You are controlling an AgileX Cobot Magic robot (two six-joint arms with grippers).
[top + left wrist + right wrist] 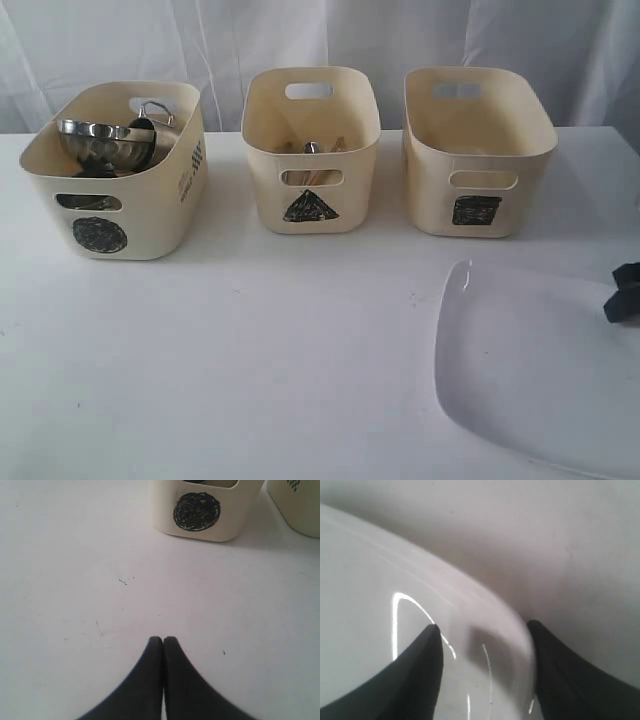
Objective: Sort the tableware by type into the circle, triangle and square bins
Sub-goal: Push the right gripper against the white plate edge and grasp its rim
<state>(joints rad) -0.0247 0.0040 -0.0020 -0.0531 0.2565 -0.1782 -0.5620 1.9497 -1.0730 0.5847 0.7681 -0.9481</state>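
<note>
Three cream plastic tubs (260, 190) are ranged along the white table (250, 350). The large white rounded-square plate (520, 380) is laid in front of the square-marked tub (430, 200), its rim straddled by the right gripper (484, 626) with jaws apart. The left gripper (163, 639) is held near the circle-marked tub (235, 520), jaws together

A steel bowl (105, 142) and mug (157, 117) are sitting in the circle bin (150, 225). Cutlery (312, 148) is lying in the triangle bin (258, 190). A white plate (530, 370) is lying flat before the square bin (428, 195).
</note>
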